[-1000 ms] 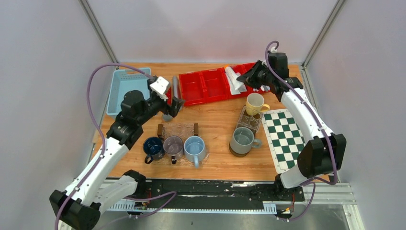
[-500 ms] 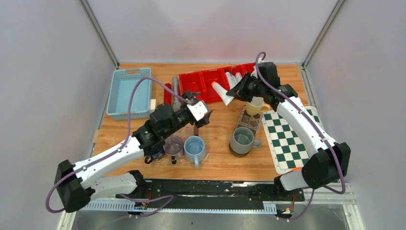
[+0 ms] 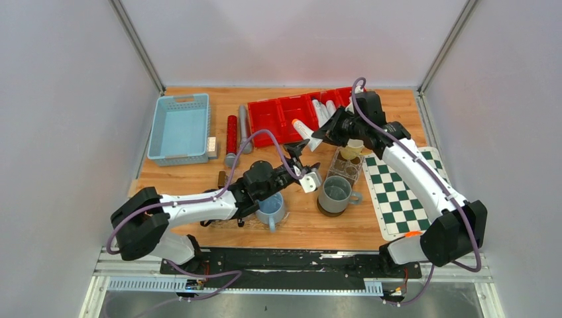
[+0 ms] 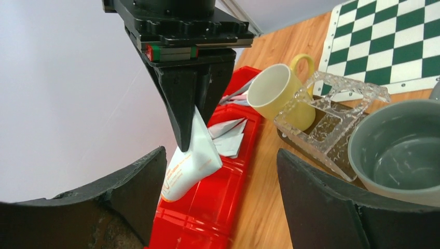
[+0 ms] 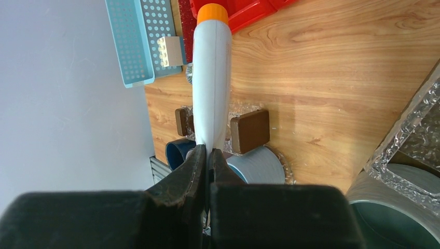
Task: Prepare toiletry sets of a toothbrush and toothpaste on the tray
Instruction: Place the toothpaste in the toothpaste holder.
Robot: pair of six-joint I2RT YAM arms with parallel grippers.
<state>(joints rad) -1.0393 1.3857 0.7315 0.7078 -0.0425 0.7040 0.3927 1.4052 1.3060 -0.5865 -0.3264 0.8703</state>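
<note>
White toothpaste [image 3: 305,129], orange cap leading, hangs tilted over the near rim of the red tray [image 3: 275,122]; its flat tail is clamped in the right hand [image 3: 321,136] and hidden by the grip. Left hand [image 3: 301,161] is spread apart and holds nothing, just beside the grey mug [image 3: 335,193], its arm covering the mugs below. Bare counter [image 3: 298,228] shows between tray and mugs.

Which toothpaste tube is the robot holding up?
The toothpaste with the orange cap: the right gripper pinches its flat end and holds it in the air. The other toothpaste tubes lie in the red tray.
</note>
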